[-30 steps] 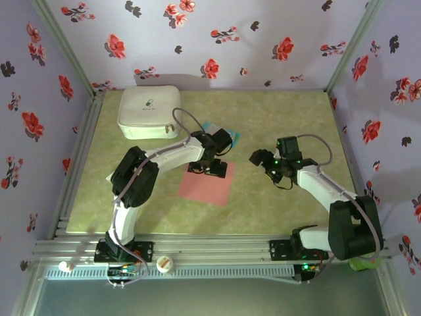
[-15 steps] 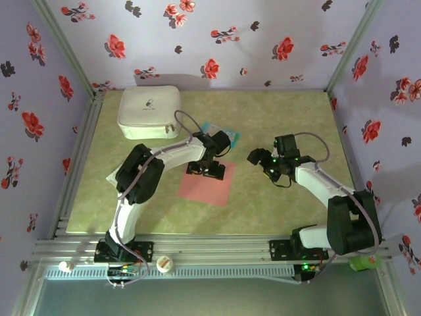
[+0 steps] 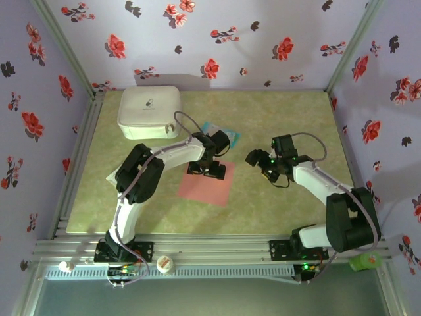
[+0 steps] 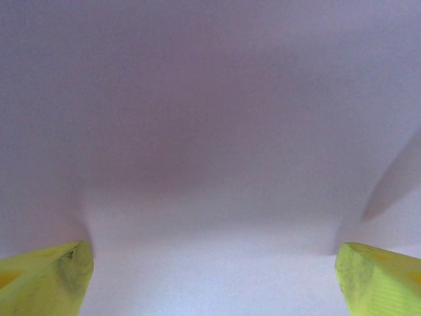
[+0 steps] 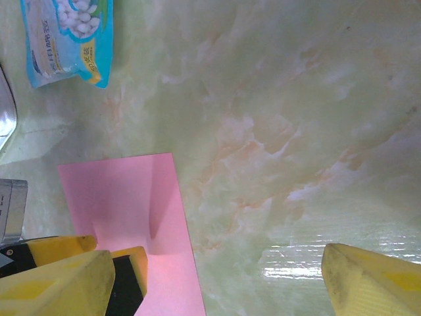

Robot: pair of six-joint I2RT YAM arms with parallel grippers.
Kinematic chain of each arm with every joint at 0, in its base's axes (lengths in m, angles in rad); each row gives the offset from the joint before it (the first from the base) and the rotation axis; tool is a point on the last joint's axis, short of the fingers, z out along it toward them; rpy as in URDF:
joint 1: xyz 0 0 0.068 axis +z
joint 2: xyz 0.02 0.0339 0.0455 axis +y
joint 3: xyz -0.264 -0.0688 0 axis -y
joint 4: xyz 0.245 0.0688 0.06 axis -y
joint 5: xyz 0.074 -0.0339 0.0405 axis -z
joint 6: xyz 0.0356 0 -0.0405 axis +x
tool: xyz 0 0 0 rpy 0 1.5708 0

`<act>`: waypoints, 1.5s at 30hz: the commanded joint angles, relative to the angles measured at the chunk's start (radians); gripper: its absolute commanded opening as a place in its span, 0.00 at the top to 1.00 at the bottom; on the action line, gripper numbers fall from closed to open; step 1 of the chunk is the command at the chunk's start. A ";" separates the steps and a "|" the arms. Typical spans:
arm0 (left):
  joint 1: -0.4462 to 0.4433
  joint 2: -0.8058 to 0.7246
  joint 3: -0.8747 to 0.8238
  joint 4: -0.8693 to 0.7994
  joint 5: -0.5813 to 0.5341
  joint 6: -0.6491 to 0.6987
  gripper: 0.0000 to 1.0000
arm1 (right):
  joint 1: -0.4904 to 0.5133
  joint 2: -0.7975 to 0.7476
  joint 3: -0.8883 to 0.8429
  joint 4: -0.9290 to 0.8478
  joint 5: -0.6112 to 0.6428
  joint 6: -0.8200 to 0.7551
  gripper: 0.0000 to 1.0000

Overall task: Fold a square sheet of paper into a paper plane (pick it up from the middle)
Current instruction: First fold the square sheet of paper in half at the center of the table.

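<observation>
Square sheet of paper (image 3: pixel 205 187), matte pink, creased; left hand (image 3: pixel 209 171), right hand (image 3: pixel 254 158) spread.

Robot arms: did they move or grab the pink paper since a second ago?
Both moved a little: the left gripper down over the far edge of the square sheet of paper, the right gripper toward it. Both are open, nothing grabbed. Paper, white case and blue packet stayed put.

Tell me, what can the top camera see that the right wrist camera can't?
Top view adds the white case and the flowery walls. Right wrist view adds the yellow fingers of the right gripper and white round shapes printed on the light-blue packet. Both have the pink sheet of paper, that packet and the green table.
</observation>
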 commanded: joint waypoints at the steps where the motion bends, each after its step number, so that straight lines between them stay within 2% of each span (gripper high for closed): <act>1: -0.005 -0.020 -0.009 0.000 0.012 0.017 0.05 | 0.008 0.010 0.030 -0.022 0.005 -0.016 0.17; 6: -0.006 -0.039 -0.064 0.038 0.027 -0.002 0.05 | 0.012 0.021 0.029 -0.031 0.006 -0.019 0.17; 45: -0.012 0.010 -0.082 0.020 0.033 -0.019 0.08 | 0.017 0.007 0.027 -0.051 0.047 -0.024 0.16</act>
